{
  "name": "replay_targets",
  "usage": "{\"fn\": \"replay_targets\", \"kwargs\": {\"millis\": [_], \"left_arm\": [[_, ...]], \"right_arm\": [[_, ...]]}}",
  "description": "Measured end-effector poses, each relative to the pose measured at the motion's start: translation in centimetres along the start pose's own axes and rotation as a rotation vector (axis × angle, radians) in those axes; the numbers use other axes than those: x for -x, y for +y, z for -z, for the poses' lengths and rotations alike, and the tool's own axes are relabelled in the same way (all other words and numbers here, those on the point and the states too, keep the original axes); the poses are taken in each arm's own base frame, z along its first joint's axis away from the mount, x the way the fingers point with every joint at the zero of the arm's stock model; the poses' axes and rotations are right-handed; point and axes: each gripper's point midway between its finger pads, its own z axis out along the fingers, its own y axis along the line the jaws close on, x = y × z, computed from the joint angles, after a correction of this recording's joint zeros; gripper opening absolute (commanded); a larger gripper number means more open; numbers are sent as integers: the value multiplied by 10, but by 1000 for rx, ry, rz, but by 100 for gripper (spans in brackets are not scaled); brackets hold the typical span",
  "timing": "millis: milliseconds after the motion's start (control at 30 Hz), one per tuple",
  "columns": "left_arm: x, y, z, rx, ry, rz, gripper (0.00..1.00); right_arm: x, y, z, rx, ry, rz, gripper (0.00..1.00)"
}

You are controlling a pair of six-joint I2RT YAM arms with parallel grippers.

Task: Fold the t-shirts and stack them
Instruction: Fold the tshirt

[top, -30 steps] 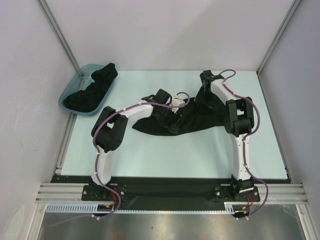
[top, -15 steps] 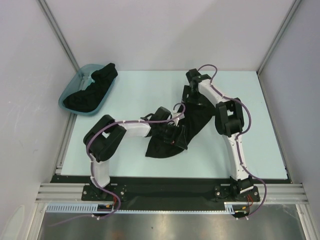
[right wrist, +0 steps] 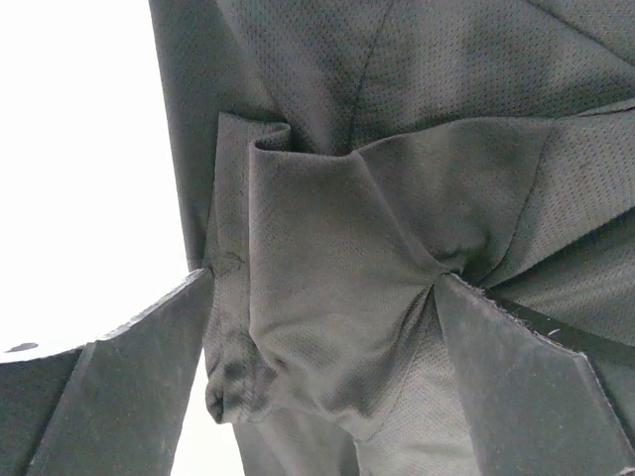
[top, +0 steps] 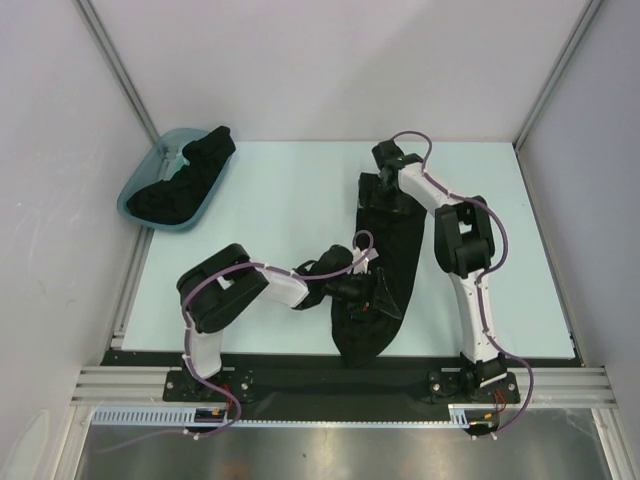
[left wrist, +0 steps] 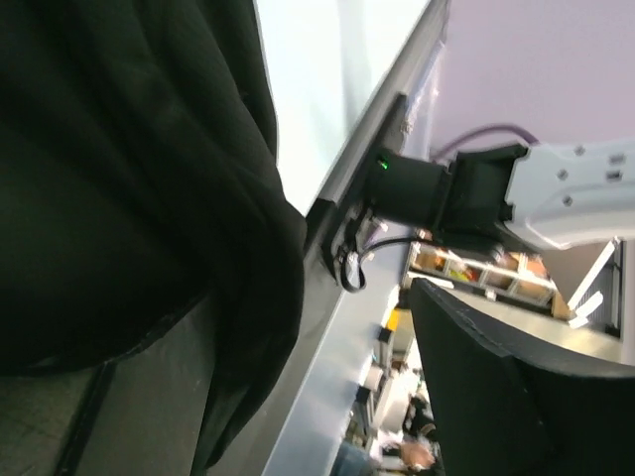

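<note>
- T-shirt [top: 395, 240] lies in one long dark strip down the right half of the counter [top: 270, 190], from far centre to the near edge.
- Right hand [top: 386, 185] is at the far end. Its wrist view shows both fingers [right wrist: 129, 387] wide open around a bunched fold of cloth, not nipped between them.
- Left hand [top: 372, 297] sits on the strip's near part. In its wrist view one finger [left wrist: 496, 397] stands bare and cloth hides the rest, so I cannot tell its grip.
- Right arm's elbow crowds just beside the strip.
- Teal tub [top: 128, 195] is at the far left corner, well apart, heaped with black shirts [top: 185, 180].
</note>
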Motion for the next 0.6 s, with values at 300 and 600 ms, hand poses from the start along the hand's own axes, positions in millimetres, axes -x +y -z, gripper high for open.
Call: {"fn": "replay_targets", "kwargs": {"millis": [300, 600], "left_arm": [[37, -33, 25, 144, -146, -232, 86], [102, -93, 87, 251, -374, -640, 83]], "right_arm": [[6, -12, 17, 118, 30, -55, 100], [30, -45, 124, 63, -90, -126, 100]]}}
